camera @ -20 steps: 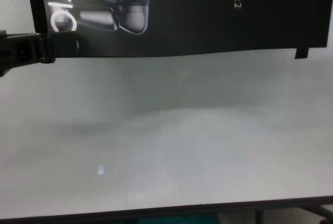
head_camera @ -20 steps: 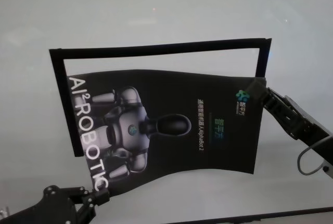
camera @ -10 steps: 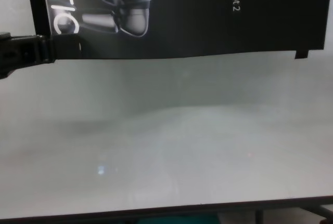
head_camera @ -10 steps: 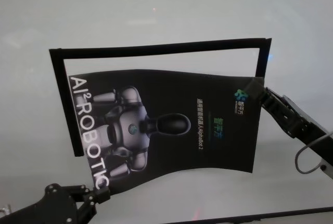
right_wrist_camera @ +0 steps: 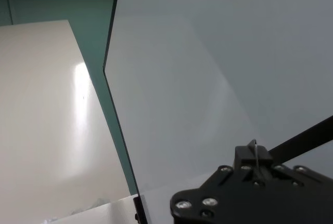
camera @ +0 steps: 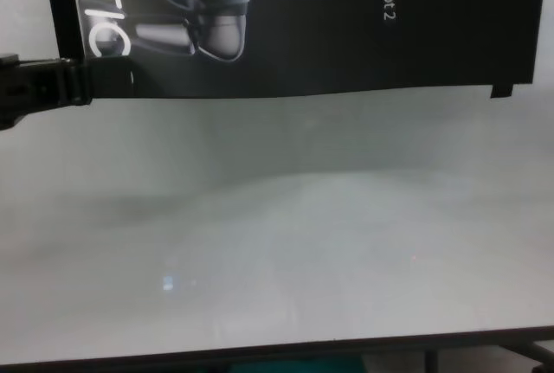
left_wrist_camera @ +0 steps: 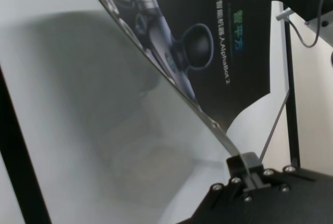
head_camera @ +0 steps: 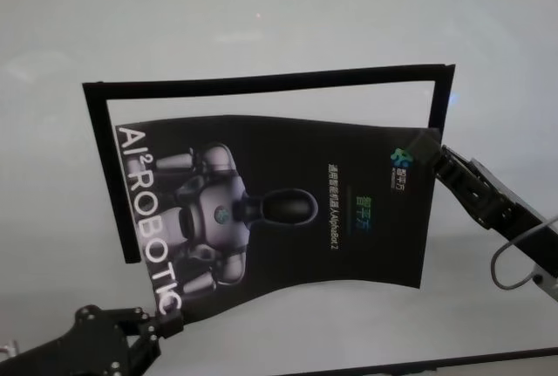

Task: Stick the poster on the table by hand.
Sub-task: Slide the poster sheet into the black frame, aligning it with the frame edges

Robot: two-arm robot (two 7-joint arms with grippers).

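The poster, a black glossy sheet with a grey-white robot picture and white letters, hangs bowed just above the white table. My left gripper is shut on the poster's near left corner, by the last white letters. My right gripper is shut on its far right corner. In the left wrist view the sheet runs edge-on into the left gripper. The right wrist view shows the right gripper pinching a thin edge. The chest view shows the poster's near edge and the left gripper.
Narrow black tape strips lie on the table along the far, left and right sides of the poster, like a frame. A small black tab sticks out at the poster's near right corner. The table's dark front edge runs near me.
The right gripper and the poster's right corner have shifted slightly to the left. The left gripper has barely moved and both keep their hold.
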